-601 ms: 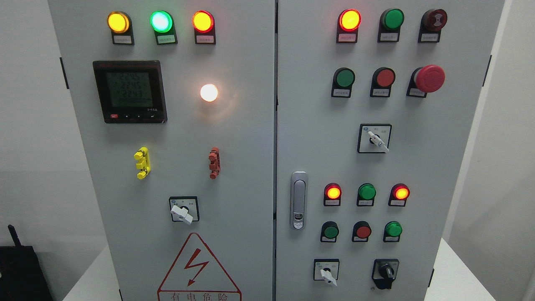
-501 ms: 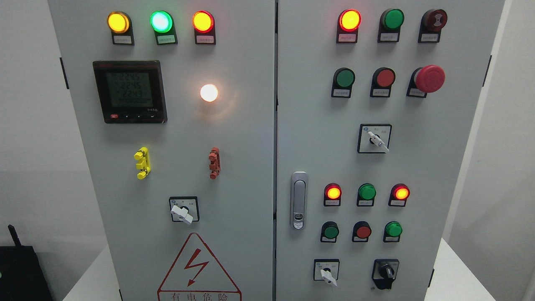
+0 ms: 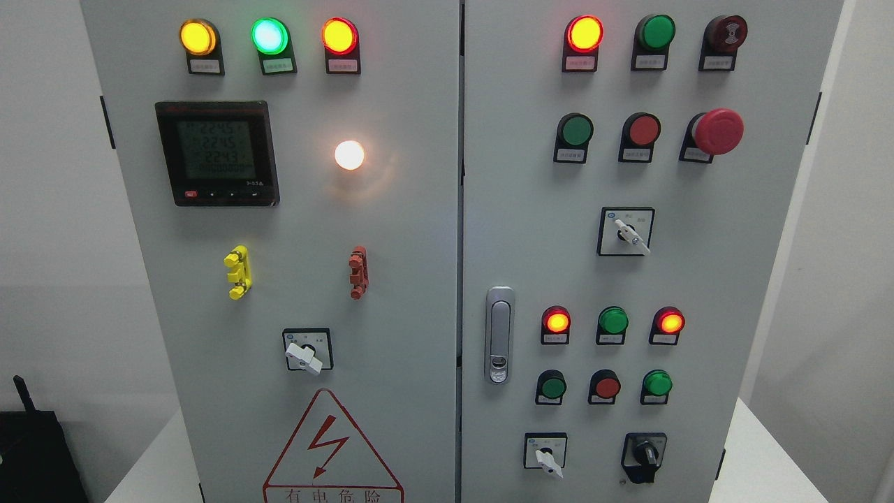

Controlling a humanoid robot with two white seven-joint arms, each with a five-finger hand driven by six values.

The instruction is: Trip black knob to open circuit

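The black rotary knob (image 3: 645,456) sits at the lower right of the grey electrical cabinet's right door (image 3: 698,279), its handle pointing roughly straight up and down. Left of it is a white selector knob (image 3: 547,457). Neither of my hands or arms shows anywhere in the head view.
The right door carries lit red lamps (image 3: 584,33), green and red buttons, a red mushroom stop button (image 3: 716,130), another white selector (image 3: 631,234) and a silver door latch (image 3: 499,334). The left door has a meter (image 3: 216,152), a white lamp (image 3: 349,155) and a warning triangle (image 3: 328,447).
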